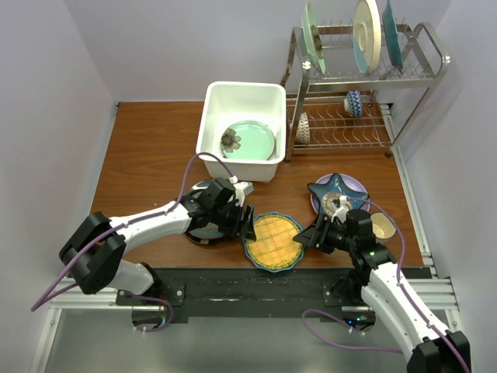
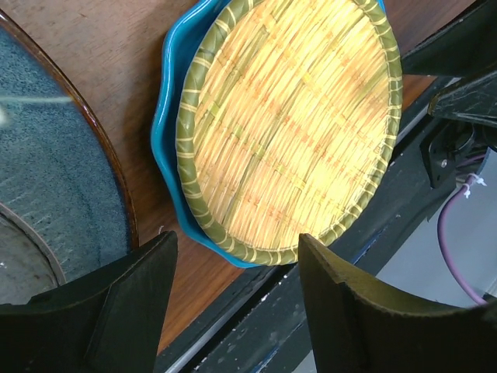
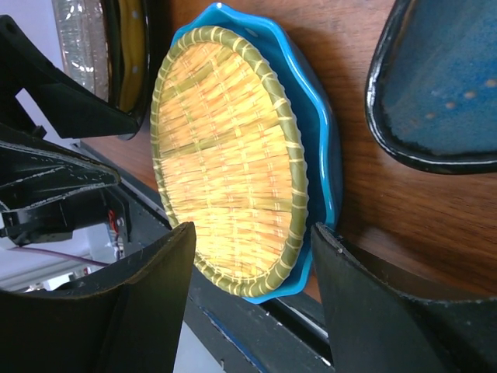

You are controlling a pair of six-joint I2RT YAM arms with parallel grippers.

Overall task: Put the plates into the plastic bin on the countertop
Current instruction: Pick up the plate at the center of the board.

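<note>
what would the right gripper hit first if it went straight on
Probably the woven yellow plate, near its rim, lying on the blue scalloped plate; the right gripper points at it, though depth is unclear.

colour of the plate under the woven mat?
Bright blue plate, wavy rim; shows best in the right wrist view.

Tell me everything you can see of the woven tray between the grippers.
The woven tray is round and shallow, with a pale yellow straw-like weave and a green-and-yellow bound rim. It looks intact. It lies flat, face up, in a blue scalloped plate at the table's near edge. The open left gripper and right gripper flank it; no contact shows.
</note>
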